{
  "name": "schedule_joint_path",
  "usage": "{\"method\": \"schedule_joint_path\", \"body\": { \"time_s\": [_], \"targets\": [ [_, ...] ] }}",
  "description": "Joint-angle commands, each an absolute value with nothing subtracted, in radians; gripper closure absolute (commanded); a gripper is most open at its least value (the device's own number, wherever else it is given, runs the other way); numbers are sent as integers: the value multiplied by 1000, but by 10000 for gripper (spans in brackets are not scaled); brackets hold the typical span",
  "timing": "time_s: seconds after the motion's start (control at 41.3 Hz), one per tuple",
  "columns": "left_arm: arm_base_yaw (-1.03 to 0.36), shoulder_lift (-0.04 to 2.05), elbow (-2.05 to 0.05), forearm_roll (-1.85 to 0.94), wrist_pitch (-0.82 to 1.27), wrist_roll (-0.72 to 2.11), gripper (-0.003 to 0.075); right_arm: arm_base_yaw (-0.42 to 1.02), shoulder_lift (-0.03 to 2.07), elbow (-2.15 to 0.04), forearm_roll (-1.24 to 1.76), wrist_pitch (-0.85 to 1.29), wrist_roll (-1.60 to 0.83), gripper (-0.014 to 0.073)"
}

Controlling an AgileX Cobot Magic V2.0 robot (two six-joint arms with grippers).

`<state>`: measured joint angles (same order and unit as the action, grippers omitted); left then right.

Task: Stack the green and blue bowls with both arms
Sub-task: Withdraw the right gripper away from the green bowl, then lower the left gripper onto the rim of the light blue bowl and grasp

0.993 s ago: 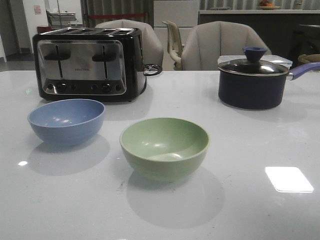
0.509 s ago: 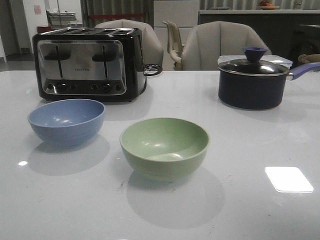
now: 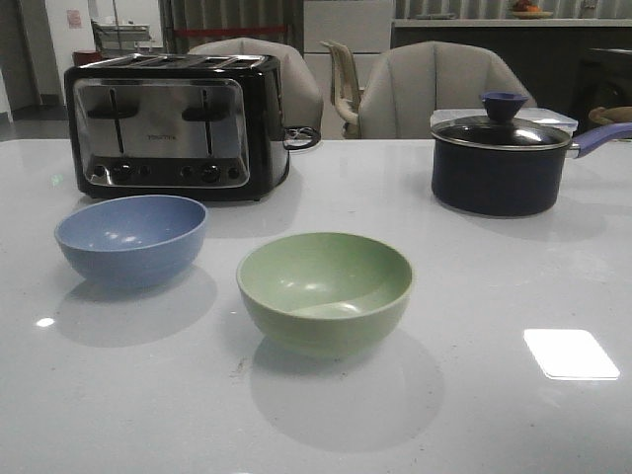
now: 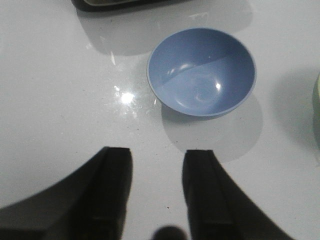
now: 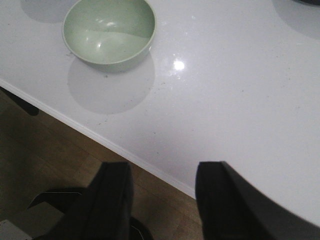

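Note:
The dusty blue bowl stands upright on the white table at the left, in front of the toaster. The pale green bowl stands upright near the table's middle, apart from the blue one. Neither arm shows in the front view. In the left wrist view my left gripper is open and empty, hanging above bare table short of the blue bowl. My right gripper is open and empty, over the table's near edge, well away from the green bowl.
A black and steel toaster stands at the back left. A dark lidded saucepan with a blue knob stands at the back right. Chairs stand behind the table. The table's near edge and brown floor show in the right wrist view.

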<state>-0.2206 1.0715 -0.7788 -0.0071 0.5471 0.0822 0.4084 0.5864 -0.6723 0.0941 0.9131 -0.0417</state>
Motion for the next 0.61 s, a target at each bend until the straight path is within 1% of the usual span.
{"method": "schedule_joint_path", "body": {
  "time_s": [0.0, 0.048, 0.266, 0.581],
  "targets": [
    [-225, 1147, -851, 0, 472, 82, 237, 405, 587, -699, 89, 849, -42, 173],
    [-225, 1207, -880, 0, 472, 79, 224, 405, 587, -699, 89, 849, -42, 173],
    [-225, 1444, -1022, 0, 472, 47, 223, 405, 587, -699, 89, 849, -42, 173],
    [-223, 1722, -1225, 0, 474, 44, 223, 405, 587, -699, 89, 849, -42, 173]
  ]
}}
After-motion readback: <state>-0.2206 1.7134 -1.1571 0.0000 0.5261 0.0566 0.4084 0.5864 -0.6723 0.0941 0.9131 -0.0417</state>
